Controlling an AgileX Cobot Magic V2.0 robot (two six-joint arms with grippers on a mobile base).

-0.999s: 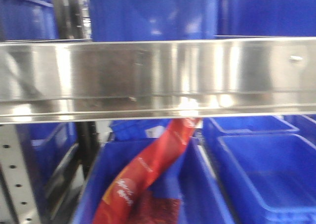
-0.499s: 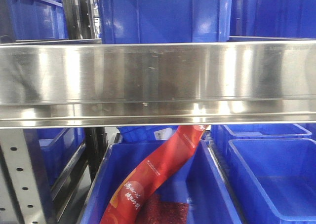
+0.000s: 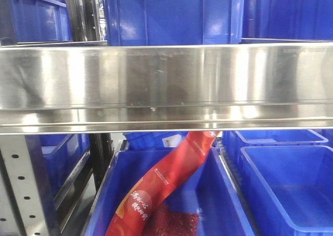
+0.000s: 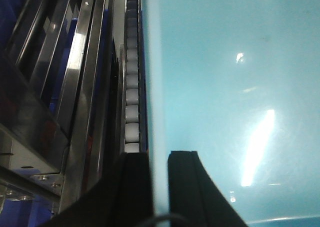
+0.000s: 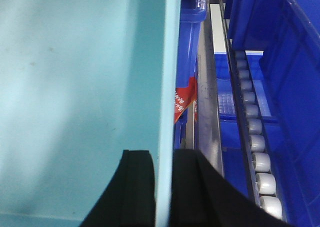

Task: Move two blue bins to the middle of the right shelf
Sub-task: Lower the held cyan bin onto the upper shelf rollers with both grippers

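A blue bin [image 3: 171,15] stands above the steel shelf beam [image 3: 166,85] in the front view. In the wrist views it looks pale cyan. My left gripper [image 4: 159,154] is shut on the bin's left wall [image 4: 225,87], with one black finger on each side of the rim. My right gripper [image 5: 163,152] is shut on the bin's right wall [image 5: 75,77] in the same way. More blue bins stand at the top left [image 3: 36,17] and top right [image 3: 286,12]. Neither gripper shows in the front view.
Below the beam, a blue bin [image 3: 218,194] holds a long red packet [image 3: 166,184], and an open blue bin [image 3: 291,184] stands to its right. Roller tracks [image 4: 131,87] [image 5: 255,137] run beside the held bin. A perforated upright [image 3: 21,189] stands at the lower left.
One second ago the front view was blurred and shifted. It has since settled and sharpened, and nothing has moved in the last half second.
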